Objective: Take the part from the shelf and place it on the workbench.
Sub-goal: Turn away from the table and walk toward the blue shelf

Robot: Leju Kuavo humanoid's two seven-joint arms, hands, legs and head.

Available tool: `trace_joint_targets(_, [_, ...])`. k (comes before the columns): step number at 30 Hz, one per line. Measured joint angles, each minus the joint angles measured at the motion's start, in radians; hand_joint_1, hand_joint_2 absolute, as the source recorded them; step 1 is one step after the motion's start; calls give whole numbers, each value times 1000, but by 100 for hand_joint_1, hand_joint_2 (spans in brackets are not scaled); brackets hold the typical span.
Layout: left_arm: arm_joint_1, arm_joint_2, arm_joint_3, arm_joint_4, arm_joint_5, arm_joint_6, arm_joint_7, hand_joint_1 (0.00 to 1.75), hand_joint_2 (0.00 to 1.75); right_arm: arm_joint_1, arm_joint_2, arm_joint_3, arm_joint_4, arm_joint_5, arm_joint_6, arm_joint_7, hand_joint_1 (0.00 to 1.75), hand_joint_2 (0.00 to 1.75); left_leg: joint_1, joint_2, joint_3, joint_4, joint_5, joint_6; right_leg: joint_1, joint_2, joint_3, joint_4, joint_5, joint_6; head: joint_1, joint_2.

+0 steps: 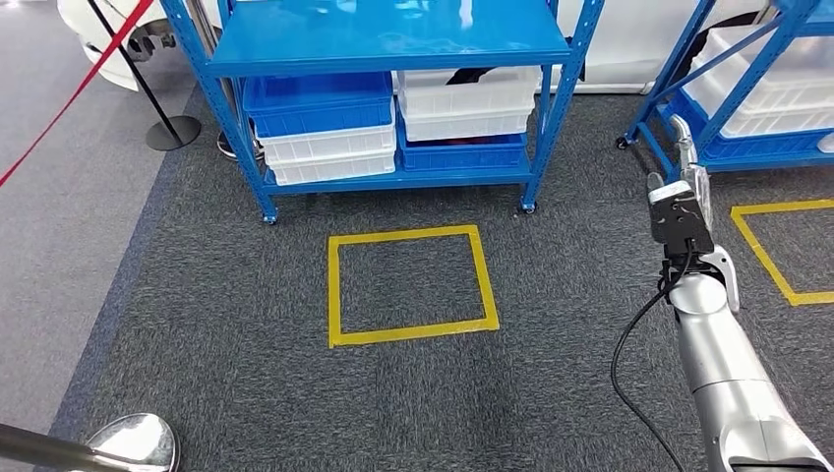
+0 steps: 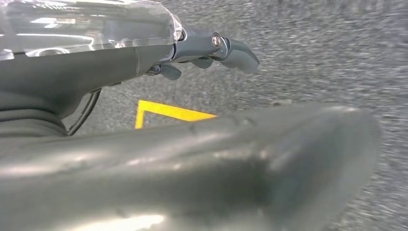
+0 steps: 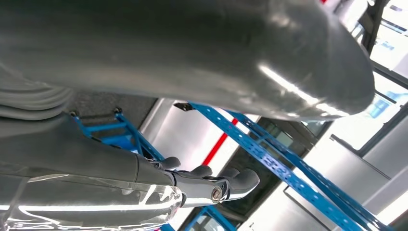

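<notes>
You are only at the start: the right hand (image 1: pixel 685 187) is raised toward the shelf (image 1: pixel 393 44), its fingers (image 3: pixel 226 182) apart and holding nothing, while the left hand (image 2: pixel 211 50) hangs over the carpet (image 1: pixel 246 393) with fingers loose and empty. I cannot tell which bin (image 1: pixel 462 103) on the shelf's bottom tier holds the part, so reaching, grasping and carrying to the workbench all remain.

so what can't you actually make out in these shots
- The part: in the head view the bins sit under the blue shelf, which covers their contents.
- Left hand: in the left wrist view the thick thumb blocks most of the picture, but the fingers show and hold nothing.
- Right hand: small in the head view; its fingers are partly covered in the right wrist view.
- Workbench: I cannot place it.
</notes>
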Motion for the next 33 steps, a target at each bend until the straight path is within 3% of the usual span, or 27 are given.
trace_joint_targets(2, [1,2,0,0,-1,-1,3,0,0,0,-1,0,-2,-4,2,5,0,0,-2,3,-3,-66,105,10,2,3,7,7,-17,12,0,0])
trace_joint_targets(3, [2,2,0,0,-1,-1,5,0,0,-1,-2,0,-3,-6,4,7,0,0,-4,3,-4,-75,128,17,4,5,9,11,-24,18,0,0])
trace_joint_targets(5, [3,3,0,0,0,-2,5,0,0,-6,-8,0,-5,-10,7,10,0,0,-1,3,6,-81,150,32,4,6,12,17,-38,31,0,0])
trace_joint_targets(7, [-1,3,0,0,1,-2,5,0,0,-17,-15,0,-4,-14,12,10,0,0,2,3,15,-89,156,43,2,5,-9,69,-72,39,0,0])
trace_joint_targets(9, [-5,5,0,0,2,-1,5,0,0,-25,-18,1,0,-16,14,9,0,0,0,3,19,-91,152,51,0,4,-72,188,-128,47,0,0])
trace_joint_targets(11, [-6,6,0,0,4,-1,5,0,0,-26,-17,3,6,-18,13,8,0,0,-2,1,23,-90,145,53,-1,3,-129,277,-147,51,0,0])
trace_joint_targets(12, [-5,6,0,0,4,-2,4,0,0,-26,-17,4,8,-19,11,7,0,0,-2,0,28,-90,141,52,-1,3,-133,271,-127,51,0,0])
trace_joint_targets(13, [-5,6,0,0,4,-2,4,0,0,-26,-17,5,10,-20,8,6,0,0,-3,-2,33,-89,135,51,-1,3,-118,227,-91,50,0,0])
trace_joint_targets(15, [-5,6,1,0,4,-5,2,0,0,-25,-16,6,11,-20,0,3,0,0,-5,-4,44,-86,124,45,2,3,-62,93,-17,43,0,0])
trace_joint_targets(16, [-5,6,1,0,4,-7,1,0,0,-24,-16,6,10,-21,-4,2,0,0,-6,-6,46,-85,119,41,4,4,-41,45,1,38,0,0])
trace_joint_targets(18, [-6,6,1,0,3,-9,-1,0,0,-19,-16,7,7,-21,-9,2,0,0,-9,-8,48,-85,114,33,9,5,-27,13,-1,29,0,0])
trace_joint_targets(21, [-6,8,1,0,4,-11,-2,0,0,-13,-16,8,2,-21,-12,1,0,0,-10,-7,48,-72,96,18,1,4,-17,2,-5,13,0,0])
trace_joint_targets(23, [-7,10,1,0,4,-11,-2,0,0,-12,-15,8,-2,-20,-13,1,0,0,-8,-3,9,15,50,8,-2,1,-7,-4,-8,2,0,0])
trace_joint_targets(25, [-6,10,1,0,4,-12,-3,0,0,-10,-14,8,-4,-20,-14,2,0,0,-3,0,-63,149,-1,2,0,-1,-1,-4,-14,-4,0,0])
trace_joint_targets(26, [-5,10,1,0,4,-12,-2,0,0,-8,-13,9,-4,-20,-14,2,0,0,-2,1,-89,191,-7,0,0,-1,1,-3,-17,-4,0,0])
trace_joint_targets(27, [-4,10,1,0,4,-12,-2,0,0,-6,-12,9,-4,-20,-15,2,0,0,0,1,-97,197,6,-1,0,-1,4,-3,-20,-4,0,0])
trace_joint_targets(28, [-4,10,1,0,4,-12,-2,0,0,-5,-11,9,-4,-20,-15,2,0,0,0,1,-85,160,38,0,0,0,8,-2,-23,-2,0,0])
trace_joint_targets(30, [-4,12,1,0,4,-12,-2,0,0,-4,-10,9,-4,-20,-16,2,0,0,-1,2,-24,23,112,6,1,0,19,-2,-32,3,0,0])
trace_joint_targets(31, [-5,13,1,0,4,-12,-2,0,0,-4,-10,9,-4,-19,-16,2,0,0,-2,2,5,-37,132,11,3,1,23,-1,-36,8,0,0])
trace_joint_targets(33, [-5,13,1,0,6,-12,-2,0,0,-4,-9,9,-4,-19,-17,2,0,0,-5,2,29,-84,134,21,5,1,26,-2,-40,17,0,0])
